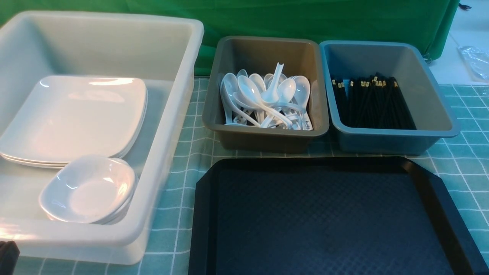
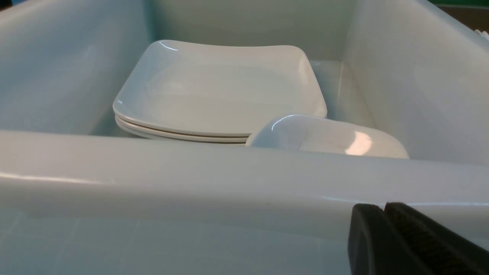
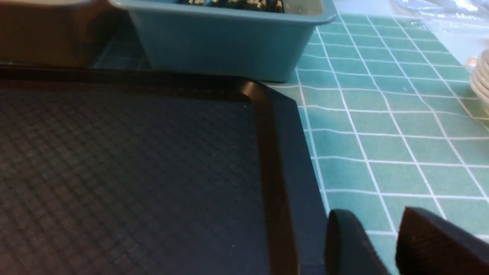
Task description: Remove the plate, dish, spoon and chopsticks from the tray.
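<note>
The black tray [image 1: 324, 214] has a bare floor; nothing lies on it. It also shows in the right wrist view [image 3: 133, 160]. White square plates [image 1: 76, 114] are stacked inside the translucent bin, with small deep dishes [image 1: 89, 189] stacked in front of them; both show in the left wrist view, the plates [image 2: 217, 88] and the dishes [image 2: 328, 135]. White spoons [image 1: 263, 99] fill the grey bin. Black chopsticks [image 1: 372, 101] lie in the blue bin. My left gripper [image 2: 383, 206] is shut and empty, just outside the translucent bin's near wall. My right gripper [image 3: 376, 214] is open and empty, above the table beside the tray's right rim.
The translucent bin [image 1: 168, 126] stands at the left; its near rim [image 2: 191, 168] is right in front of my left gripper. The grey bin [image 1: 267, 141] and blue bin [image 1: 382, 143] stand behind the tray. A teal checked cloth [image 1: 458, 168] covers the table.
</note>
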